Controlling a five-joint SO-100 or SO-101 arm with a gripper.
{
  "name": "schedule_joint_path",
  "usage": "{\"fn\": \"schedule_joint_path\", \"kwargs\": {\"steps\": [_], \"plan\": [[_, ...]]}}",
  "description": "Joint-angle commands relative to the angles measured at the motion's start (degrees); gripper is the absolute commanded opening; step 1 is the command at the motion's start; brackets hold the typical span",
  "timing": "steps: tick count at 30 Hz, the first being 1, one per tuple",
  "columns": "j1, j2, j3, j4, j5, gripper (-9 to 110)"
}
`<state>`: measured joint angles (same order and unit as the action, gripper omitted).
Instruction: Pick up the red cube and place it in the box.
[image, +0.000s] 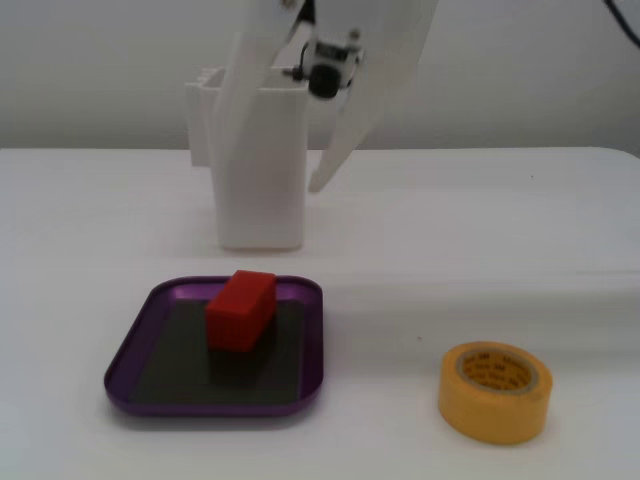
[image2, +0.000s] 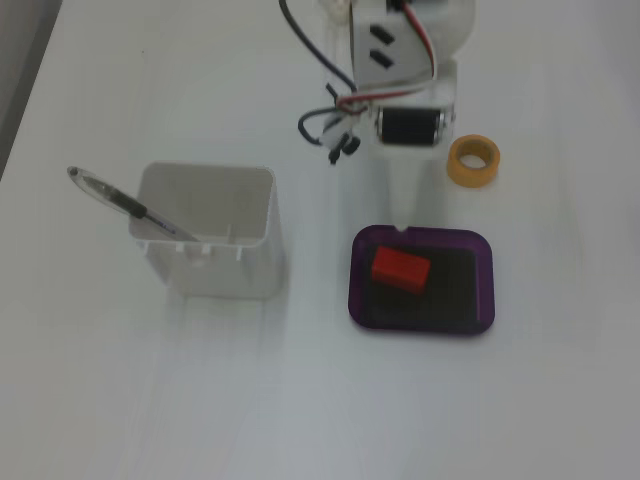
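**With the Cube Already in the Tray, Only the Retreat Remained**

Since the small matte bright-red cube (image: 241, 310) lay flat on the dark bottom of the shallow purple metallic box (image: 135, 345), the placing step looked done; in both fixed views the block sat wholly inside the raised rim, towards the tray's left half in a fixed view (image2: 401, 268), touching nothing but the floor. The white two-finger pincer (image: 270, 150) hung well above the bench (image: 480, 220), released and empty, its long fingers spread apart with nothing between them; seen from above, one pointed fingertip (image2: 402, 222) stood just over the far rim of the box (image2: 470, 325), clear of the cube.

By my judgement the task was all but finished; the next move called only for a clean lift and withdrawal, with the spread fingers kept off the rim so the light tray would not be nudged.

Around it stood a tall white plastic container (image: 258, 170), just behind the tray and close beside the arm, holding a dark pen (image2: 125, 203) that leaned against its wall; a roll of yellow tape (image: 494, 391) lay near the tray's other side. The container seemed the likeliest thing to be clipped on the way back; the tape lay apart from any probable path.
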<state>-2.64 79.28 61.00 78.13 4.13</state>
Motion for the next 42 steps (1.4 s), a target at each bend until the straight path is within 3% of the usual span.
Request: {"fn": "schedule_joint_path", "kwargs": {"steps": [1,9,17,33,42], "plan": [[-0.1,11.3,-4.2,8.9,-0.1,18],[-0.7,31.1,4.5,15.4,-0.2,18],[-0.4,49.6,28.3,14.5,-0.3,19],[-0.3,84.2,80.9,-11.8,0.1,19],[-0.3,110.9,102.1,-15.8,-0.3,19]]}}
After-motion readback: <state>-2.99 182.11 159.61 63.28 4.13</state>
